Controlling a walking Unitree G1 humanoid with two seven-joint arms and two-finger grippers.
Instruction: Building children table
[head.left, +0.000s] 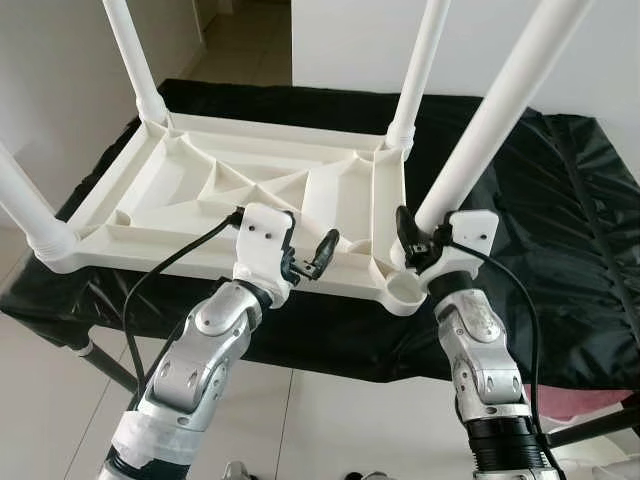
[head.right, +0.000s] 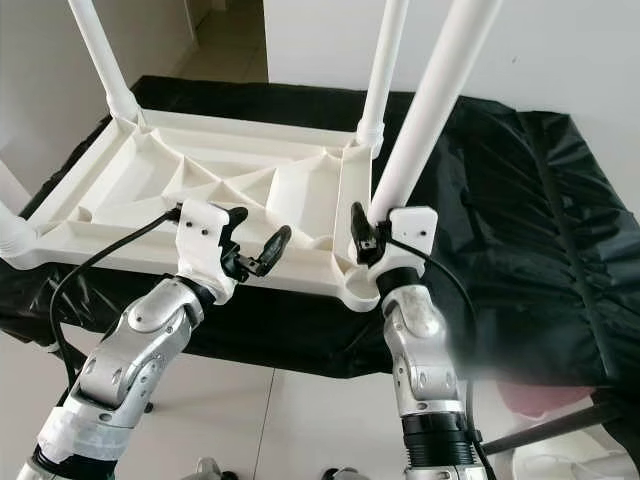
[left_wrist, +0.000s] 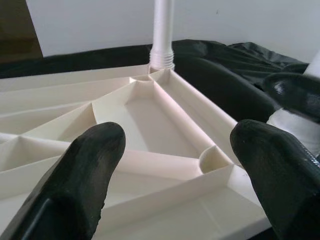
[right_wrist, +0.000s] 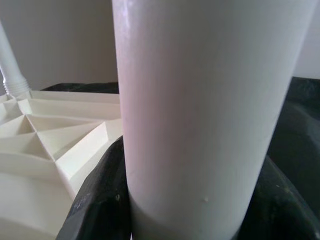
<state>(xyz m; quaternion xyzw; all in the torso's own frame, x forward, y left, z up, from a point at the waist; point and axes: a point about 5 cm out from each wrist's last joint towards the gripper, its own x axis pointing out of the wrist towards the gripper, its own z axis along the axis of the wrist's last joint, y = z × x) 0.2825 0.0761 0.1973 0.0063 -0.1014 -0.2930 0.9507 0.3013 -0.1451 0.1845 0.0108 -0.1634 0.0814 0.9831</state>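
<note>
In the left eye view, a white ribbed plastic children's table top (head.left: 250, 195) lies upside down on a tabletop covered in black sheeting (head.left: 560, 200). Three white round plastic legs stand in its corner sockets: the far-left leg (head.left: 135, 60), the far-right leg (head.left: 420, 65) and the near-left leg (head.left: 25, 215). The near-right corner socket (head.left: 405, 290) is an open round cup. The right tool (head.left: 418, 245) is closed around the lower end of a fourth white plastic leg (head.left: 500, 110), which leans up and to the right, its foot just above that socket. The left tool (head.left: 308, 255) hovers at the near edge of the upturned top, fingers spread wide, gripping nothing. White floor tiles (head.left: 330, 430) lie below.

The right eye view shows the same layout: the fourth leg slants upward from the right tool beside the near-right socket.

In the left wrist view, two black fingers (left_wrist: 85, 175) stand well apart over the ribbed underside, with the far-right leg upright in its corner beyond and a small curved rib pocket between the fingers.

In the right wrist view, the fourth leg is held between the black fingers (right_wrist: 100, 200), with the ribbed top beside it.
</note>
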